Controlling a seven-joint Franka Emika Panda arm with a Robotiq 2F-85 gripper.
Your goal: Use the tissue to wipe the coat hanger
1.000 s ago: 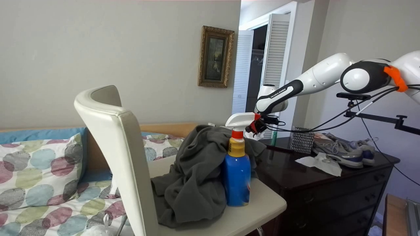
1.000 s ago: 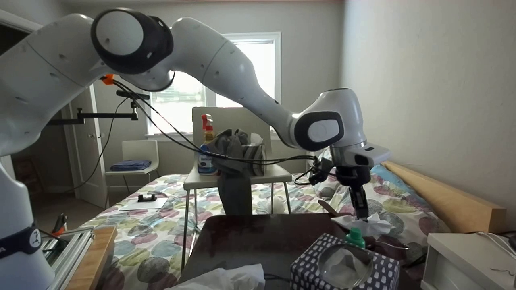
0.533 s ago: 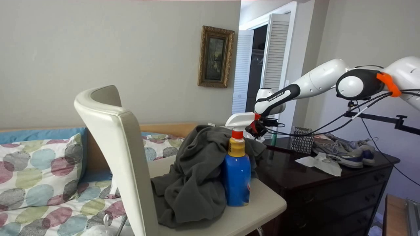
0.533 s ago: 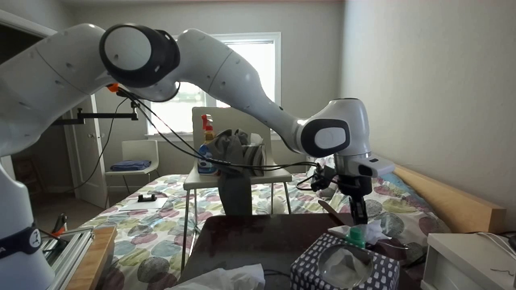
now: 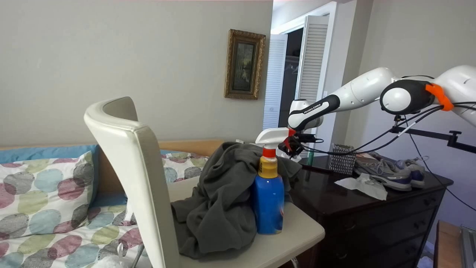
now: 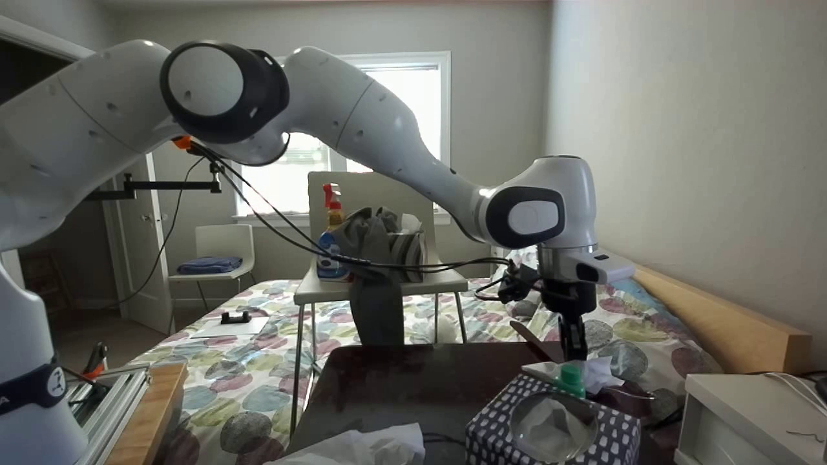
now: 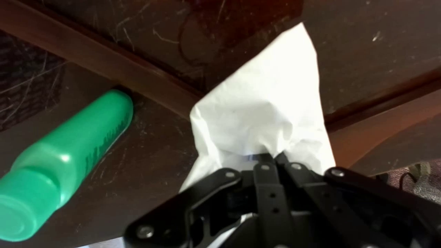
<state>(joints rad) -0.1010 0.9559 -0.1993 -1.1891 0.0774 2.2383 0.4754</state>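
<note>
Lower than a second ago, the white jointed robot arm (image 6: 381, 123) has brought its black claw (image 6: 574, 355) closer to the slim green plastic bottle (image 6: 570, 380). In an exterior view, the crumpled white paper tissue (image 6: 601, 373) shows right behind that bottle, over the dark glossy wooden table (image 6: 413, 381); farther back, left of the bottle, a brown wooden coat hanger (image 6: 527, 332) pokes out, and a dark white-dabbed box (image 6: 483, 426) stands before it. In an exterior view, a blue plastic spray bottle (image 5: 268, 204) partly hides the claw, just left of the green bottle. From the wrist, the claw's fingers (image 7: 268, 182) sit together, clamped on the tissue, which spreads right of the green bottle, covering part of the hanger; whether the two touch, I can't tell.
</note>
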